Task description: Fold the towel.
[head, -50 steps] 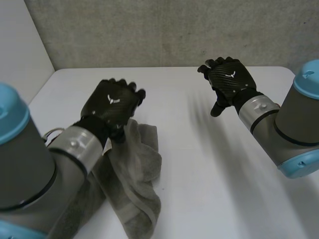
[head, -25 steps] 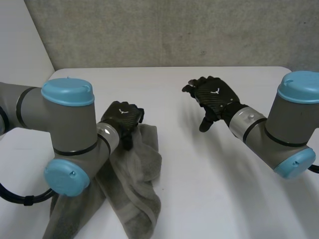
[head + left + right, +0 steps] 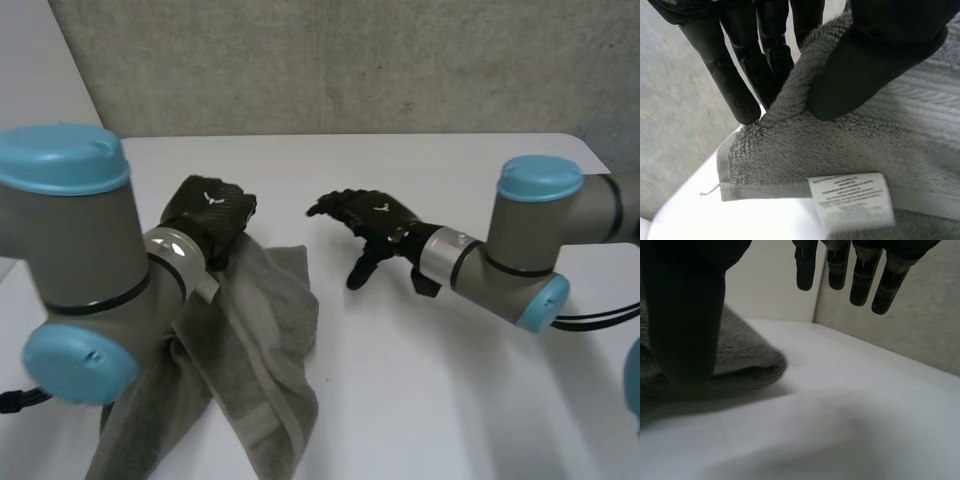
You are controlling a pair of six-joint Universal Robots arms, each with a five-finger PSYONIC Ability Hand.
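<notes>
A grey towel [image 3: 250, 340] lies crumpled on the white table's near left part, one end raised. My left hand [image 3: 205, 215] holds that raised end. In the left wrist view its thumb [image 3: 875, 55] and fingers [image 3: 735, 75] pinch a corner of the towel [image 3: 840, 150], and a white label [image 3: 852, 200] hangs just below the grip. My right hand [image 3: 370, 222] hovers above the table just right of the towel, fingers straight and spread. In the right wrist view its fingers [image 3: 860, 275] and thumb [image 3: 685, 315] stand apart, with a towel fold [image 3: 740, 365] behind the thumb.
The white table [image 3: 450, 400] stretches bare to the right and front of the towel. A grey wall [image 3: 350, 60] stands along the table's far edge, with a white side panel [image 3: 40, 110] at the left.
My left hand has closed on the towel's corner and lifted it a little. My right hand has moved left and down toward the towel, staying open.
</notes>
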